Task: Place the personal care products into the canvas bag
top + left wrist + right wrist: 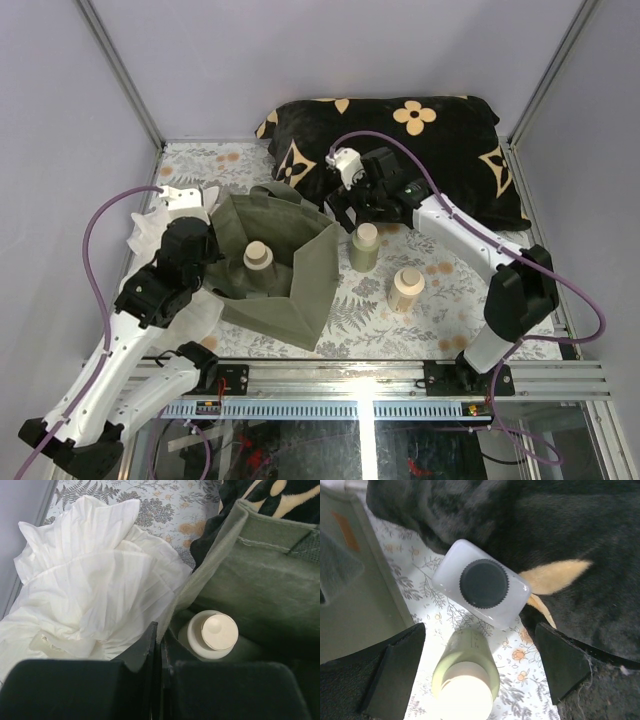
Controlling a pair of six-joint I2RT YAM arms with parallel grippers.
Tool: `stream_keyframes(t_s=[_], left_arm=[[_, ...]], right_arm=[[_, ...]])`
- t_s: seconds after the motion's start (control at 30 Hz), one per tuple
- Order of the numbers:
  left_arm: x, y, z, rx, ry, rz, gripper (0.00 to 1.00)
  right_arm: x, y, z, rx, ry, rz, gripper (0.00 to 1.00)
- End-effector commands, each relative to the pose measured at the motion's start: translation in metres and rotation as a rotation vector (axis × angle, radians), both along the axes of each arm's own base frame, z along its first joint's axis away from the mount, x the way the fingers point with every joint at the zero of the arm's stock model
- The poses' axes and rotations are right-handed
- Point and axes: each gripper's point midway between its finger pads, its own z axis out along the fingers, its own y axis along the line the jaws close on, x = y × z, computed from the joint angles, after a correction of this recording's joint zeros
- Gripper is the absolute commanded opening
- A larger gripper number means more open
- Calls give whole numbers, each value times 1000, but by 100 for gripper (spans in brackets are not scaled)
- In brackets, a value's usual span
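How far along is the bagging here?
Done: one bottle stands in the bag, whose rim the left gripper pinches. In hand: nothing yet; the open right gripper hovers near a second bottle. Left: that one, a third bottle on the table, and perhaps the black-capped bottle.

The canvas bag (260, 575) is matt woven cloth; the cushion (570, 520) looks plush and fuzzy; the bottle (215, 632) is smooth plastic.

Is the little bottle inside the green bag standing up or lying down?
Standing up. The bottle shows its round top pointing straight up at the camera, and the bag has its walls rising around it.
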Motion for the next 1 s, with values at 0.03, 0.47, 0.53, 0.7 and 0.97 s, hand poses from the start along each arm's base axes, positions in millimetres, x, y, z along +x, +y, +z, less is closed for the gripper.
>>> stream_keyframes(t_s=[0.03, 0.47, 0.53, 0.7, 0.97], left_arm=[[18, -8, 14, -36, -87, -6, 0], [21, -8, 8, -37, -79, 6, 0], [21, -8, 9, -40, -80, 7, 0], [20, -7, 8, -42, -78, 15, 0], [24, -9, 6, -33, -68, 11, 0]], right_arm=[[11, 16, -3, -55, -144, 246, 100], [23, 39, -22, -80, -261, 451, 100], [27, 38, -26, -103, -265, 457, 99], [38, 33, -20, -132, -297, 452, 100], [34, 38, -36, -128, -150, 509, 47]])
